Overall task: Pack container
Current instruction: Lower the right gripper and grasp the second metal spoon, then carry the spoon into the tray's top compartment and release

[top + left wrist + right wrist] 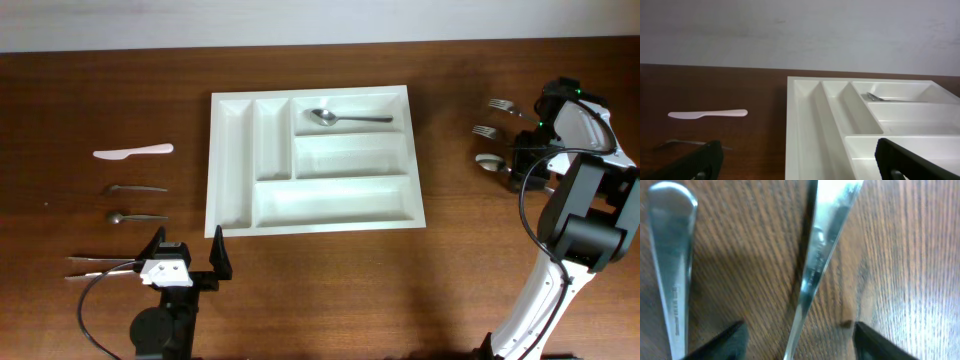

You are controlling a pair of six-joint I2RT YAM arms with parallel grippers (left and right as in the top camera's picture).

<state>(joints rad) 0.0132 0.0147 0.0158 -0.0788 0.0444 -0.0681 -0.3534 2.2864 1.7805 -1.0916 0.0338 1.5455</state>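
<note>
Container: large white rectangular plastic cutlery tray (232, 160), mid-counter (450, 290), with one steel spoon (345, 118) in its far long compartment.
Right pincer (800, 339): we see its jaws apart, straddling a slim steel cutlery handle (815, 275) without touching it.
Left pincer (187, 250): wide open, empty, near the tray's corner.
Key relation: the tray lies to the right pincer's left, and we judge its long compartments roughly parallel to the handle.

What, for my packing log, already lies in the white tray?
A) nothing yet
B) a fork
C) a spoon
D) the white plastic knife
C: the overhead view shows one metal spoon lying in the top long compartment of the container; its other compartments hold nothing.
</note>
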